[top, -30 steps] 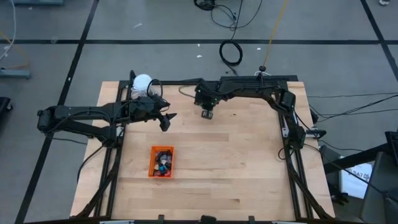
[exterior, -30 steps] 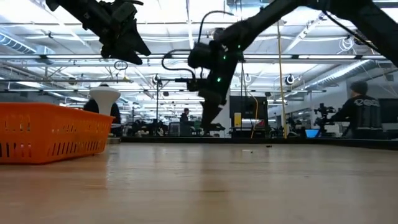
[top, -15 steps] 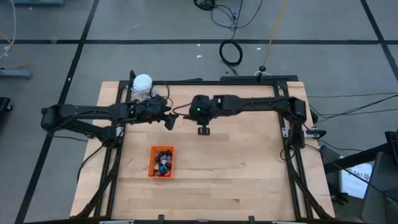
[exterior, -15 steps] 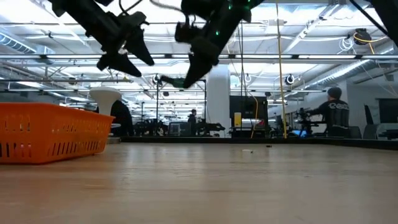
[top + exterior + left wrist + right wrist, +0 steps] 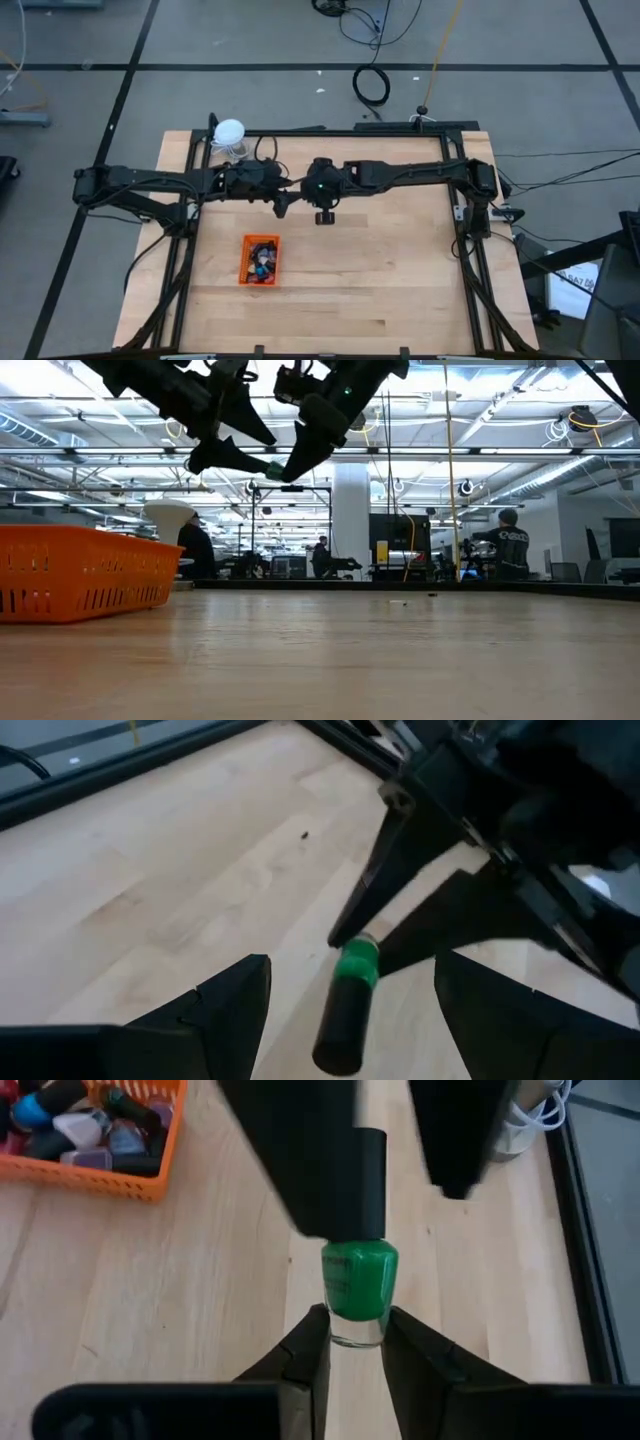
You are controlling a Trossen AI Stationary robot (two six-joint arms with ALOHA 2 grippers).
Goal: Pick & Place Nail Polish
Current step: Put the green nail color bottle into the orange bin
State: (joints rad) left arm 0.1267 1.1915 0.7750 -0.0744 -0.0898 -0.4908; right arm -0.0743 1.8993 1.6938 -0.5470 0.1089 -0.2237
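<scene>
Pinching green nail polish (image 5: 359, 1285), right claw (image 5: 353, 1342)

Orange tray (image 5: 243, 262) (slotted walls), white ball (image 5: 229, 131) behind.

Green black-capped nail polish bottle (image 5: 358, 1280) airborne

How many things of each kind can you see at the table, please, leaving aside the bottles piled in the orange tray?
grippers: 2, the left gripper open, the right gripper shut on a bottle
green nail polish bottle, held above the table: 1
orange tray: 1
white ball on its stand: 1
Total: 5
</scene>
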